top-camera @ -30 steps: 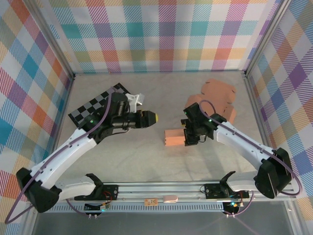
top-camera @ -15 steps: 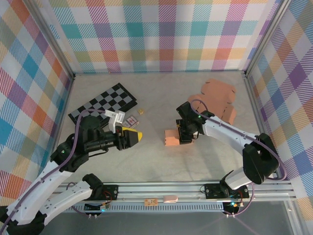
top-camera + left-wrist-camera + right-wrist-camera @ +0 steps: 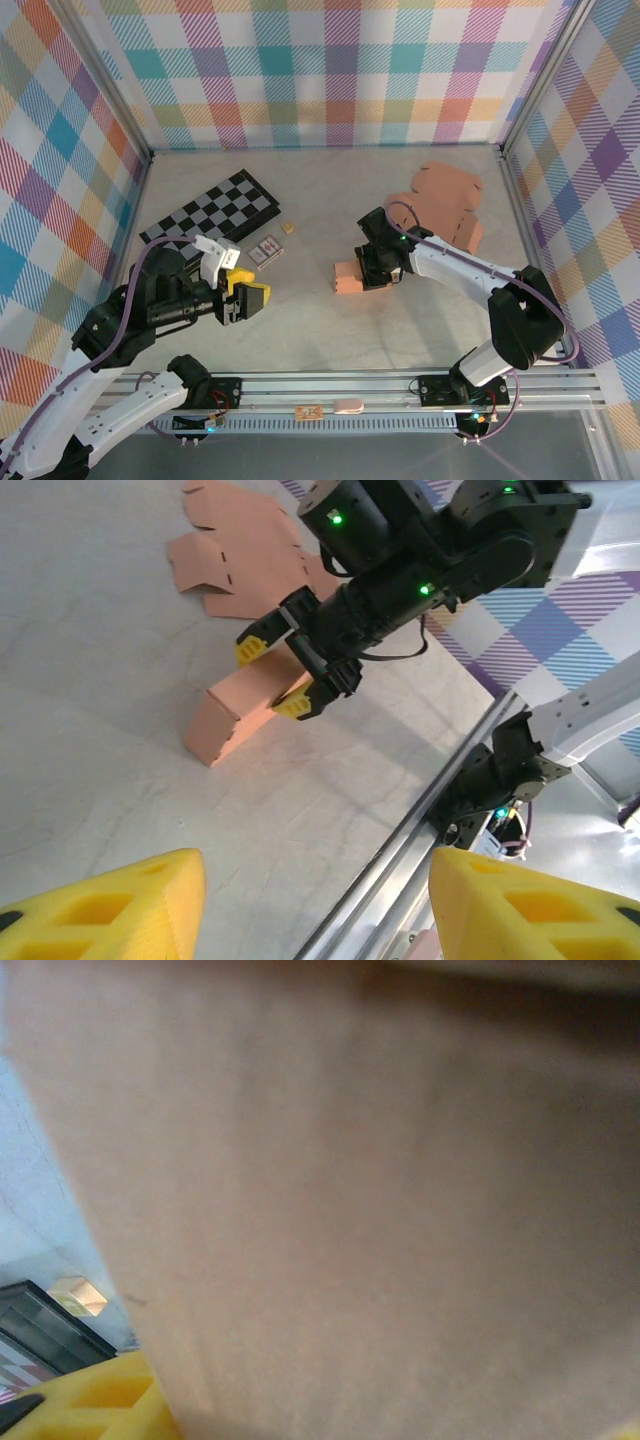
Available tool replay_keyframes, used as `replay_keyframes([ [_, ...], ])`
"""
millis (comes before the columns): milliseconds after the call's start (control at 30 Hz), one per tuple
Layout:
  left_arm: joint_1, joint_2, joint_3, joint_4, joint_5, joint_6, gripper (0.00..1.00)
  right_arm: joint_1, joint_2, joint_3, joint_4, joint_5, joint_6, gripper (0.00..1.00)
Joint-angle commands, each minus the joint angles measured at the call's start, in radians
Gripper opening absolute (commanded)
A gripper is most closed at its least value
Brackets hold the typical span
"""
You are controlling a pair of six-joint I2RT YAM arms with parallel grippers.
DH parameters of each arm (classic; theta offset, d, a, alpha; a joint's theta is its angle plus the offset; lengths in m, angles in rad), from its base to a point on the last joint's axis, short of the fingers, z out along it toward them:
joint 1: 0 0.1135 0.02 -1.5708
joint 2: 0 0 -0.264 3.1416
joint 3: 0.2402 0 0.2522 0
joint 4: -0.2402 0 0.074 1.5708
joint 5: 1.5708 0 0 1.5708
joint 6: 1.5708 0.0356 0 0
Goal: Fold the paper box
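No legible text, brand or number found. Small printed card (image 3: 265, 250) beside checkerboard (image 3: 215, 208): print too small to read. Tag (image 3: 309, 411) on front rail (image 3: 400, 385): illegible (mere speck). Paper box (image 3: 349, 278) against my right claw: nothing readable.

The left arm (image 3: 75, 385) and right arm (image 3: 462, 270) are white with black joints and purple cables (image 3: 397, 206). The left claw (image 3: 247, 290) and right claw (image 3: 377, 268) are black, tipped yellow.

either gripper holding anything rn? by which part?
Left gripper is open and empty. Right gripper has a finger on either side of the paper box, at the end nearest its arm; firm clamp can't be confirmed.
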Motion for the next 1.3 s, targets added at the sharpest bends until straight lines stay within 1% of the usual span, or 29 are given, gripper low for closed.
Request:
replay_keyframes([
  [0, -0.001, -0.006, 0.021, -0.019, -0.041, 0.031, 0.60, 0.005, 0.005, -0.006, -0.003, -0.007, -0.038, 0.53],
  [200, -0.001, -0.007, 0.024, -0.023, -0.063, 0.034, 0.61, 0.006, -0.011, -0.003, 0.056, 0.017, -0.100, 0.49],
  [333, -0.001, -0.005, 0.019, -0.005, -0.077, 0.015, 0.61, 0.006, -0.003, -0.003, 0.159, 0.029, -0.144, 0.47],
  [467, -0.001, -0.005, 0.022, 0.004, -0.086, -0.005, 0.61, 0.000, 0.022, -0.005, 0.365, 0.055, -0.204, 0.46],
  [600, -0.001, -0.007, 0.034, -0.004, -0.113, -0.020, 0.61, -0.027, 0.099, 0.047, 0.547, 0.056, -0.303, 0.45],
  [667, -0.001, -0.009, 0.037, -0.002, -0.134, -0.031, 0.61, -0.041, 0.153, 0.048, 0.695, 0.045, -0.351, 0.45],
  [833, -0.001, -0.008, 0.048, 0.045, -0.165, -0.072, 0.61, -0.095, 0.335, 0.058, 1.109, -0.034, -0.436, 0.45],
  [933, -0.001, -0.009, 0.056, 0.065, -0.182, -0.093, 0.61, -0.114, 0.425, 0.076, 1.271, -0.051, -0.443, 0.47],
  [1067, -0.001, -0.010, 0.073, 0.067, -0.201, -0.107, 0.62, -0.119, 0.517, 0.120, 1.365, -0.087, -0.447, 0.50],
  [1133, 0.000, -0.010, 0.079, 0.065, -0.205, -0.110, 0.62, -0.116, 0.556, 0.145, 1.373, -0.105, -0.434, 0.51],
  [1267, -0.001, -0.008, 0.080, 0.068, -0.210, -0.114, 0.63, -0.108, 0.596, 0.145, 1.374, -0.087, -0.399, 0.54],
])
